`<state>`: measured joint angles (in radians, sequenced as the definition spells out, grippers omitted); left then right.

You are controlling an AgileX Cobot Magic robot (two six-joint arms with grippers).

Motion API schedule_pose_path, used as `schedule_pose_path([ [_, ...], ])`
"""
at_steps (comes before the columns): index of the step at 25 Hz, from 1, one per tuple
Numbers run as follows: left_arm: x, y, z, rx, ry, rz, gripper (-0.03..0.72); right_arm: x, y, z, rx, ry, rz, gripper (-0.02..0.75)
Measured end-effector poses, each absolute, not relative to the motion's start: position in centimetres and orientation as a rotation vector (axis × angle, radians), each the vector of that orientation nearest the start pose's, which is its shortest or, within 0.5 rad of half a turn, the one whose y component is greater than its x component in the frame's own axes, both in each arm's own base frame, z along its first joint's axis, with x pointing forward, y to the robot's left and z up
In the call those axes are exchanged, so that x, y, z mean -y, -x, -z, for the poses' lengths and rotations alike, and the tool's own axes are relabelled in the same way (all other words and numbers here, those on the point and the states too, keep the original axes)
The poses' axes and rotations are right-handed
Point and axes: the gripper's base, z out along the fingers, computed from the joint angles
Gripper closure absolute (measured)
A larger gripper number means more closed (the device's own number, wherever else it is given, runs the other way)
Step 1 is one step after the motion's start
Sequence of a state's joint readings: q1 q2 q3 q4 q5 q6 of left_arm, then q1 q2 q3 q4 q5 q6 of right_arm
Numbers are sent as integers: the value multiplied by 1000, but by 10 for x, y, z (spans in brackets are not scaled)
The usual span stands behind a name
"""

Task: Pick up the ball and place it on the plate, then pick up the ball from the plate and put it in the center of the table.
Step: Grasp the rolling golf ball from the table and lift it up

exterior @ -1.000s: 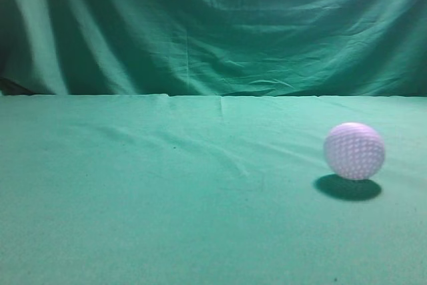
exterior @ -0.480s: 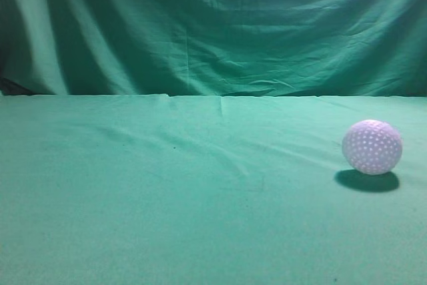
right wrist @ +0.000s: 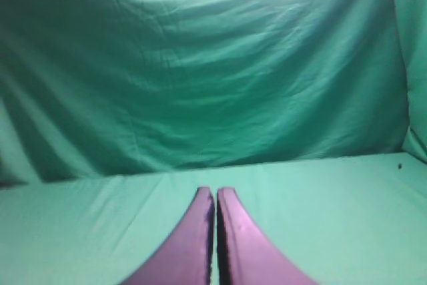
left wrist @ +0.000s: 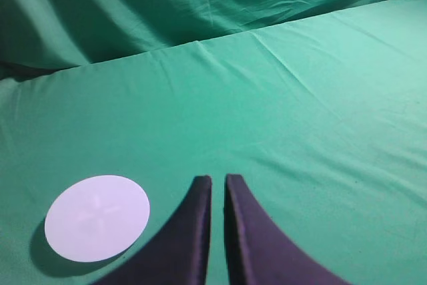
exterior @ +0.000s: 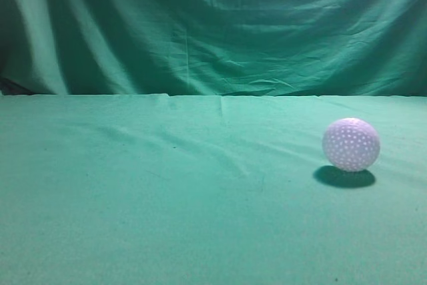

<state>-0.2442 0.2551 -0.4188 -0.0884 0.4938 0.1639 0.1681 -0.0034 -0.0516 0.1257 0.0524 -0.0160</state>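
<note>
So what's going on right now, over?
Both end effectors shut, empty: left, right. Ball loose on the table, right of centre. Plate empty, beside left end effector. Nothing in the way.

Left gripper (left wrist: pixel 218 188): two dark, near-black fingers, smooth and matte, broad at 6 o'clock, curving to narrow tips at 12 o'clock. Right gripper (right wrist: pixel 215 195): same curved tapering shape, tinted purplish. No cables, screws or markings visible.
</note>
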Motion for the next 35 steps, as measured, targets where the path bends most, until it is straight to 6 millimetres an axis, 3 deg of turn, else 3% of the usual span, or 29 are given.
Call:
schedule_pose_path([
  [5,19,-59,-292,-1801,-336,146,639,-14,-56,-264,-1757,122,-214,738],
  [9,19,-59,-292,-1803,-337,144,639,-18,-70,-276,-1931,147,-210,738],
  [14,19,-59,-291,-1805,-340,145,639,-20,-82,-273,-2036,185,-189,738],
  [21,18,-60,-286,-1817,-355,119,639,-39,-107,-272,-2322,554,-190,738],
  [28,18,-60,-286,-1817,-356,115,639,-79,-131,-258,-2423,943,-201,738],
  [34,18,-60,-286,-1817,-357,113,639,-116,-158,-244,-2449,1096,-143,738],
  [35,18,-60,-286,-1817,-358,111,639,-122,-163,-241,-2461,1110,-140,689],
])
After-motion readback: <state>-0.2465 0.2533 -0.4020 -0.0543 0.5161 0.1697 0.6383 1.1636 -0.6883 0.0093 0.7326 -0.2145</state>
